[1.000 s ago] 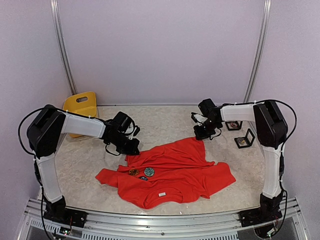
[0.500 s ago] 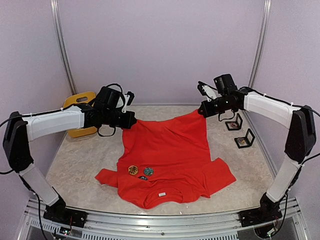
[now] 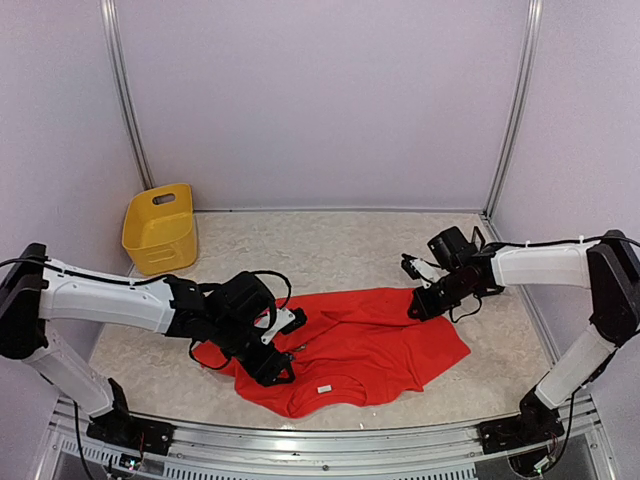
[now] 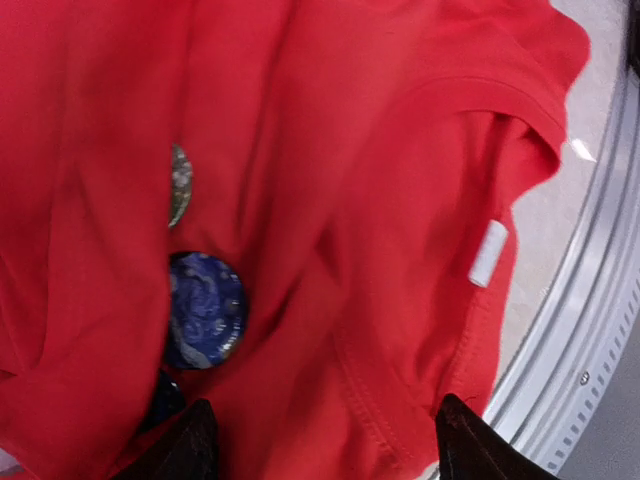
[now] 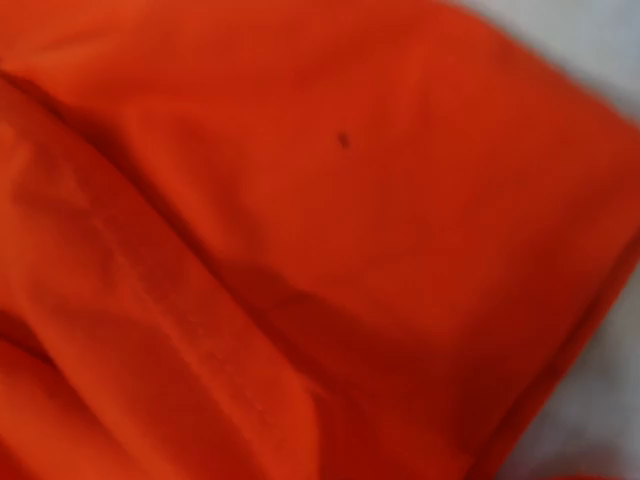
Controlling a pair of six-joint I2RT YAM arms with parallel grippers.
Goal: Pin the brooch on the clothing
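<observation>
Hovering low over the red-orange T-shirt (image 3: 370, 345) on the table's (image 3: 330, 250) near half, left claw (image 4: 325, 448) stands apart and empty. Blue brooch (image 4: 205, 310) lies just ahead of one fingertip, so the left arm is nearer. Right claw (image 3: 422, 302) is together, apparently pinching the shirt's far right edge.

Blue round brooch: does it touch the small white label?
Apart. The left wrist view shows a wide band of red-orange T-shirt between the blue round brooch and the small white label.
</observation>
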